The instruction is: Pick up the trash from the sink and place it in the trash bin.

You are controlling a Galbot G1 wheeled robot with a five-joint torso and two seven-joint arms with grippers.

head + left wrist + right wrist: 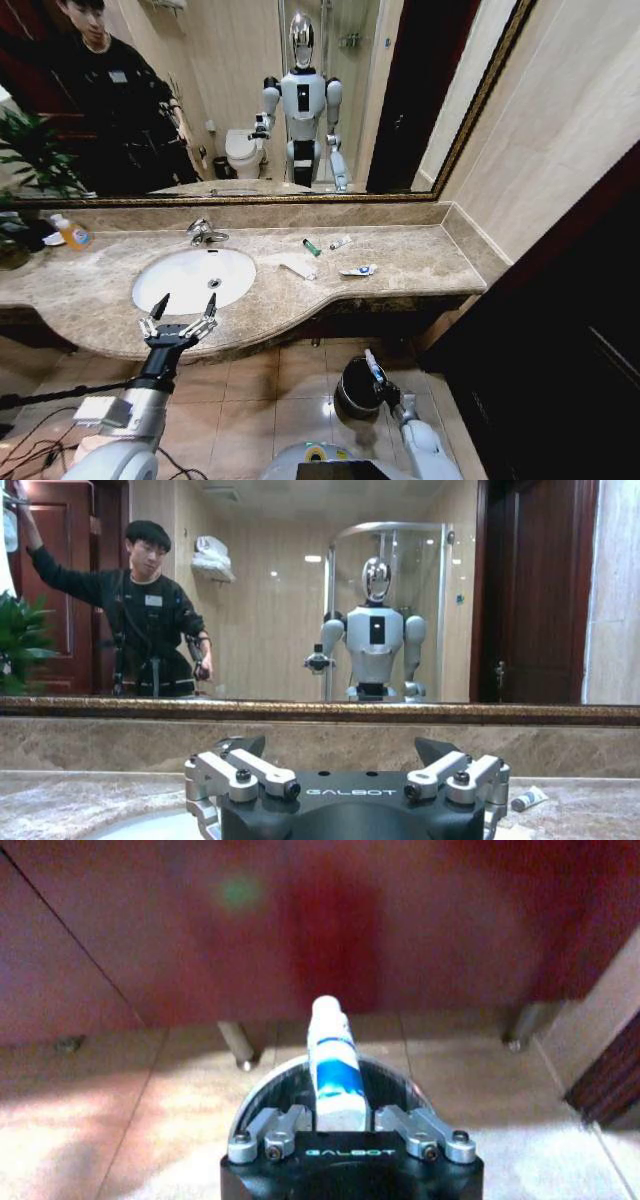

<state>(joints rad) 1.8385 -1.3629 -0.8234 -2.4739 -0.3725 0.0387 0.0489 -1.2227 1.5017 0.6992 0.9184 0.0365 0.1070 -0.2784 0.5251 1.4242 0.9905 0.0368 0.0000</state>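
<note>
Your right gripper (374, 368) clamps a white-and-blue tube (335, 1069) above the bin (356, 392), release pending; the left gripper (180, 315) waits spread wide at the sink (150, 280) front; a green tube (312, 247) and three more pieces remain on the counter (420, 262).
</note>
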